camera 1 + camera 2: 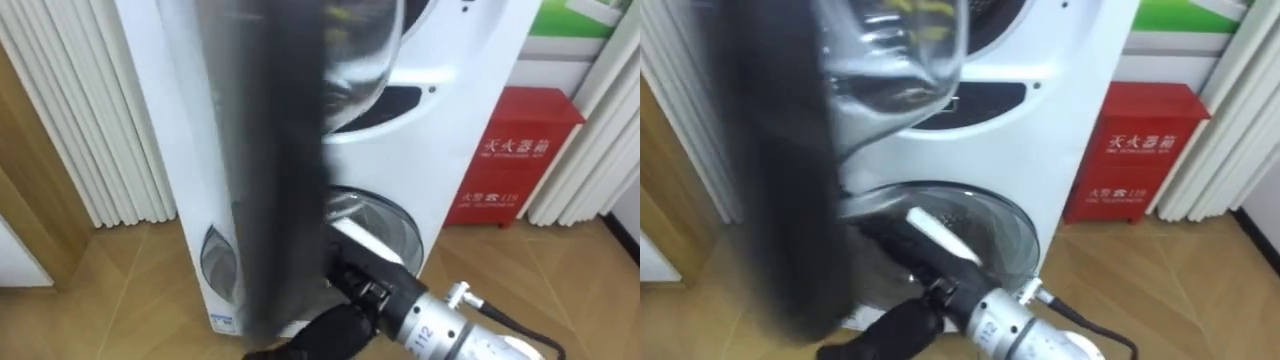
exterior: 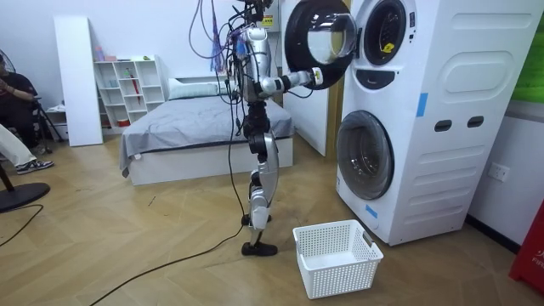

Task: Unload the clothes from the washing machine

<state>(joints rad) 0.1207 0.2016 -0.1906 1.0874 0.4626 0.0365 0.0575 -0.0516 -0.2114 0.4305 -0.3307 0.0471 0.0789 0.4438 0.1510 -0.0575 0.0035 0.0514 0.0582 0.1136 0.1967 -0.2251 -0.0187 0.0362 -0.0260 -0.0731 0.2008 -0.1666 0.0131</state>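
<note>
I stand before two stacked white washing machines. The upper machine's round door hangs open close in front of me, its dark rim and glass bowl blocking much of the view. My right hand reaches in from the lower right to the door's lower edge; its fingers are lost against the rim. In the room view that hand is moving at the open door. A bit of yellow shows inside the upper drum. The lower machine's door is closed.
A white laundry basket stands on the wooden floor beside my feet, in front of the machines. A red cabinet stands right of the machines, with white curtains on the left. A bed is behind me, and a person sits at the room view's left.
</note>
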